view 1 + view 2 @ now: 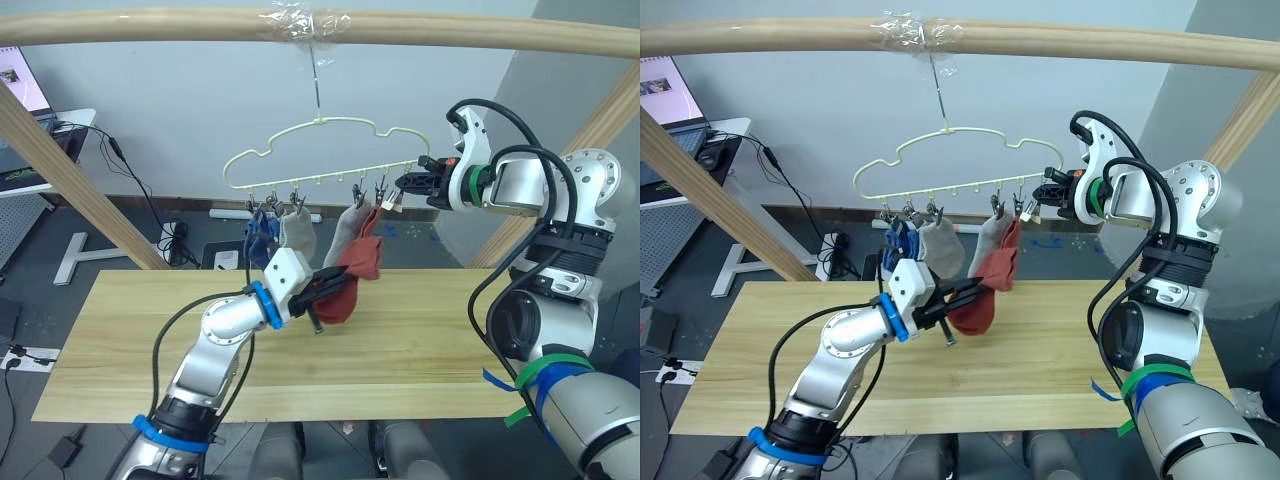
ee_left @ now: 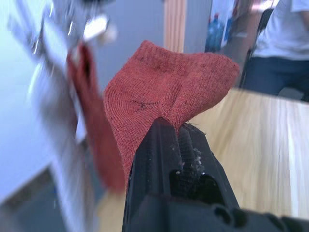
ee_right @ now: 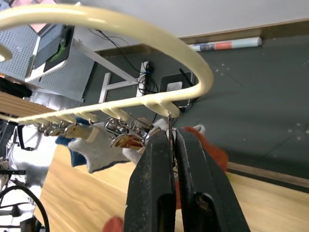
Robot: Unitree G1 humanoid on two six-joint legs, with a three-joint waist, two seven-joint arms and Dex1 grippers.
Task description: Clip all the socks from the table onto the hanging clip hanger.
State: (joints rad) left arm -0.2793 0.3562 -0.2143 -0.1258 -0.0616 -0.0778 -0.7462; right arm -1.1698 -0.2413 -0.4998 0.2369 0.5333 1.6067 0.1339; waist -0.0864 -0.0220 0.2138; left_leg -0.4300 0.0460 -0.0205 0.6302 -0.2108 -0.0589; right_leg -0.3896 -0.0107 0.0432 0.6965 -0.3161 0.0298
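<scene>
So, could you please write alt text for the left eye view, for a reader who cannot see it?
The left gripper holds a rust-red sock up toward a pale clip hanger, while the right gripper pinches the end clip. Blue, grey and red socks hang from the clips above a wooden table.

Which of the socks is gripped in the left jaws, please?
The rust-red sock held above the table; its rust-red twin, the grey and blue ones hang clipped.

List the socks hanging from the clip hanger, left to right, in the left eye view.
Blue sock → light grey sock → second light grey sock → rust-red sock.
</scene>
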